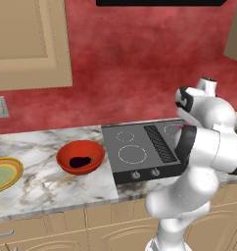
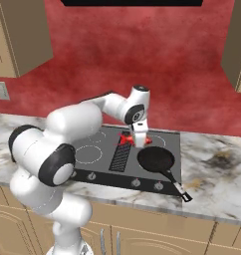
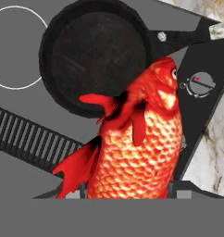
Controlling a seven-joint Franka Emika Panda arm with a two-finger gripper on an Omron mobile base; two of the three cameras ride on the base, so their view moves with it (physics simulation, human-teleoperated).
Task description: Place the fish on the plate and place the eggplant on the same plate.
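Note:
The red-orange fish (image 3: pixel 137 152) hangs just above the stovetop, next to the black pan, with my gripper (image 2: pixel 137 140) shut on it. Its scaled body looms large in the hand view and my fingertips show on either side of it. Red fins stick out on both sides of the fingers (image 2: pixel 140 134). The dark purple eggplant (image 1: pixel 80 161) lies inside a red-orange bowl (image 1: pixel 66 158) on the marble counter, left of the stove. The plate (image 1: pixel 4 174), with a yellow-orange rim and a pale green centre, sits at the counter's far left, well away from my gripper.
A black frying pan (image 2: pixel 156 159) rests on the right side of the dark stovetop (image 2: pixel 92 149), its handle pointing toward the front edge. Wall cabinets (image 1: pixel 27 44) hang above the counter. A light switch (image 1: pixel 0 107) is on the red wall.

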